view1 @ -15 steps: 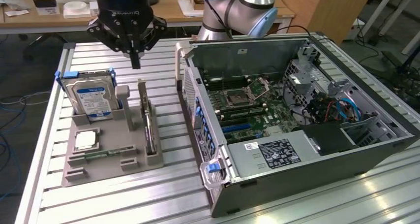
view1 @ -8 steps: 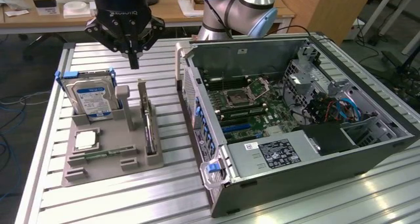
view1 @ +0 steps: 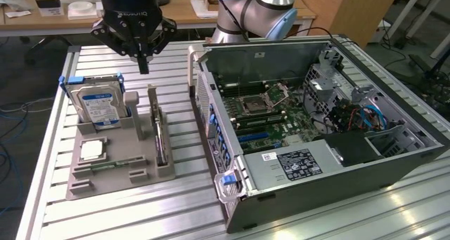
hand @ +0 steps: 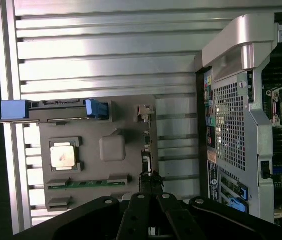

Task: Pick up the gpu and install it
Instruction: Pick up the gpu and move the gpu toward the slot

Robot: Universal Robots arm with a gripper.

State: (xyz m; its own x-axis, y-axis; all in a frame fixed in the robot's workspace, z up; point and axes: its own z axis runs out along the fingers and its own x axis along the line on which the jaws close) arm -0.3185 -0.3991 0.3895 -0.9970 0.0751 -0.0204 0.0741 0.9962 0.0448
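Clear overhead, tight at the sides.
Opens freely above grey plastic parts holder [view1: 123, 145]; narrows to a bare slatted lane between thin dark upright expansion card [view1: 161, 142] and open black computer case [view1: 393, 161]; blocked on the exterior view's left by upright silver blue-labelled hard drive [view1: 98, 105].

The ribbed aluminium table [view1: 140, 213] is pale silver with parallel grooves. The moulded plastic holder tray [view1: 128, 146] is grey-beige. The thick hard drive [view1: 100, 105] is silver, with a blue-white label and blue rails. The thin flat gpu card [view1: 160, 140] looks dark. The open computer case [view1: 338, 184] is dark grey, its motherboard [view1: 271, 116] green, the robot gripper [view1: 143, 66] black.
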